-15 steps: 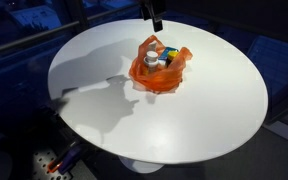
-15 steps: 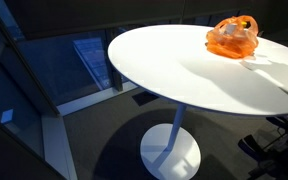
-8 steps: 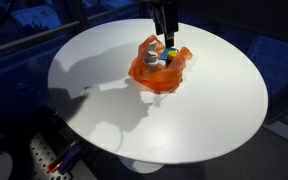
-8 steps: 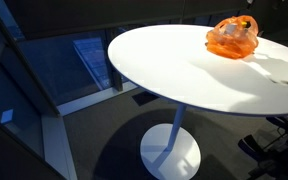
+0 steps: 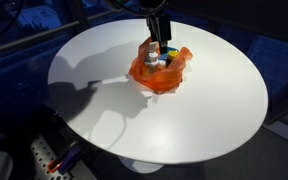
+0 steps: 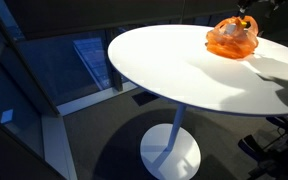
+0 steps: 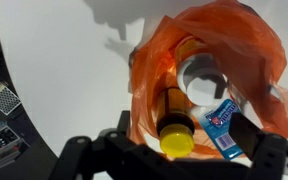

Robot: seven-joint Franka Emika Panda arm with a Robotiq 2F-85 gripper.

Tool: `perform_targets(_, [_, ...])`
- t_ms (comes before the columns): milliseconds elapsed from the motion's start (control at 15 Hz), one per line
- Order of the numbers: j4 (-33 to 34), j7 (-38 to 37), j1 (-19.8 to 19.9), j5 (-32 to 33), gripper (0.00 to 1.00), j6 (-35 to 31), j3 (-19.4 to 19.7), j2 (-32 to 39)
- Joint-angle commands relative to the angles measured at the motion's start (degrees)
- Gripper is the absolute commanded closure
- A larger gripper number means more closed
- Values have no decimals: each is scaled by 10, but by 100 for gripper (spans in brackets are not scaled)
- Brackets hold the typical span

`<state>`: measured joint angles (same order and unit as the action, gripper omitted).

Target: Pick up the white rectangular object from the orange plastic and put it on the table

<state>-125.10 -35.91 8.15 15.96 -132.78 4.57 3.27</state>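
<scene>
In the wrist view, the bare white worktop [image 7: 44, 70] fills the left side. To its right lies the orange plastic bag [image 7: 149, 85], open towards the camera. Inside the bag, from left to right, are a bottle with a yellow cap [image 7: 175, 140], a round white lid or cup [image 7: 202, 80], and a flat blue rectangular packet with white print [image 7: 222, 125]. The packet appears to be the item named in the task. It rests inside the bag, just beside the yellow cap and below the round white item. The claw [image 7: 169, 162] hangs directly above the bag. Its two fingers show at the lower left and lower right of the wrist view, set apart, with nothing between them. In both exterior views the claw is at the top of the bag, which sits on the far part of the round worktop. Task status: the approach is still under way and the grasp is not yet made. Remaining steps are to finish lowering, close on the packet, lift it clear of the plastic, and set it on open worktop beside the bag.
</scene>
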Motion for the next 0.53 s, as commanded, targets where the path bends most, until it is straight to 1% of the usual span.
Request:
perform_targets(0, [18, -7, -19, 1, 0, 5, 7, 13])
perform_targets(467, [21, -2, -41, 1, 0, -3, 4, 18])
